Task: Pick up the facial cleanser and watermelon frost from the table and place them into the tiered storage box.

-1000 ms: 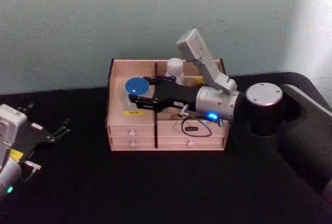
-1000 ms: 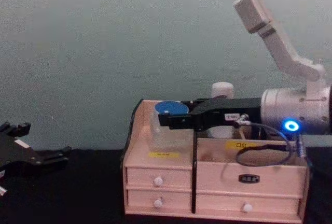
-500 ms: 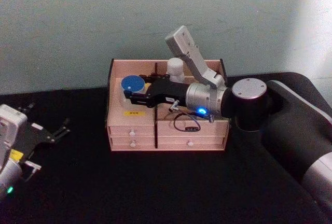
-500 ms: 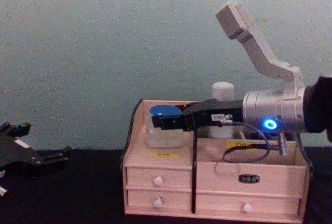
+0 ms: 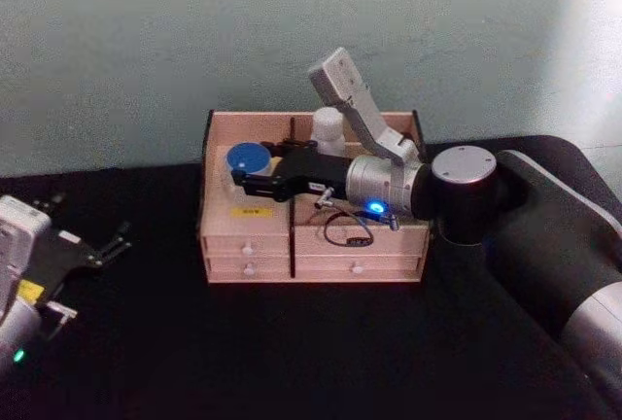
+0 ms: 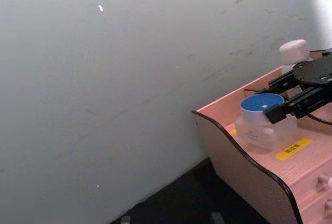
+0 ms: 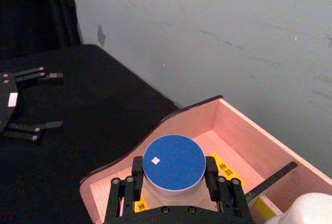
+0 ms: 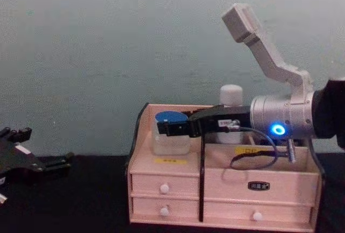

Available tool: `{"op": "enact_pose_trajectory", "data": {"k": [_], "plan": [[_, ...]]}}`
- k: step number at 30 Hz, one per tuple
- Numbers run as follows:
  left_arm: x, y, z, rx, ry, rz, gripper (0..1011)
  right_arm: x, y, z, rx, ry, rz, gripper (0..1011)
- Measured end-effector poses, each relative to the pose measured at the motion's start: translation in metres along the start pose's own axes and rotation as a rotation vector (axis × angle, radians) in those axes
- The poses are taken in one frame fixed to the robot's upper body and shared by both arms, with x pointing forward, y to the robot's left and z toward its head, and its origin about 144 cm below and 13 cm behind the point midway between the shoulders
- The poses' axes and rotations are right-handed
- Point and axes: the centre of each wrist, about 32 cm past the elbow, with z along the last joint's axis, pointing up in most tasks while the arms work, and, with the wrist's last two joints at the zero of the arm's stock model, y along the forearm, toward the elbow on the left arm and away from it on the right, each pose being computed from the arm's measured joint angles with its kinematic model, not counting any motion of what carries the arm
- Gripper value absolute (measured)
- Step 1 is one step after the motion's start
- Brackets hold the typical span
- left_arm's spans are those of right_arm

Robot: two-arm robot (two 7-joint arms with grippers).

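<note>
My right gripper (image 5: 245,179) reaches in from the right across the tiered storage box (image 5: 309,245), its black fingers (image 7: 136,175) set wide on either side of a clear jar with a blue lid (image 7: 174,163) — the jar sits in the box's front left compartment, just behind a yellow label (image 8: 171,161). From the chest camera I see the jar's base resting on the compartment floor while the gripper (image 8: 164,129) grips it near the lid. A white-capped bottle (image 5: 328,130) stands upright in the rear right compartment, behind my right arm's wrist, where a blue light (image 8: 278,130) glows. A dark divider (image 8: 201,190) splits the box down its middle, with white-knobbed drawers (image 8: 164,188) below. My left gripper (image 5: 87,257) hovers well apart above the black table (image 5: 292,352), at the left edge — fingers spread open, holding nothing. A pale green wall (image 8: 108,44) stands behind the box.
</note>
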Motion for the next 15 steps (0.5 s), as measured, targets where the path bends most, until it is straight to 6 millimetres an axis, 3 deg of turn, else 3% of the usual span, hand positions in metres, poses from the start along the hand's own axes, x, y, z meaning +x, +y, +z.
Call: {"op": "enact_pose_trajectory", "data": {"k": [9,15], "plan": [[0.0000,0.0000,0.0000,0.000,0.000,0.000,1001,-0.0001,-0.0001,0.0004,0.002,-0.002,0.001,708],[0.0000,0.0000,0.0000,0.000,0.000,0.000,1001,-0.0002,-0.0001,0.0007,0.004,-0.003,0.002,869]]}}
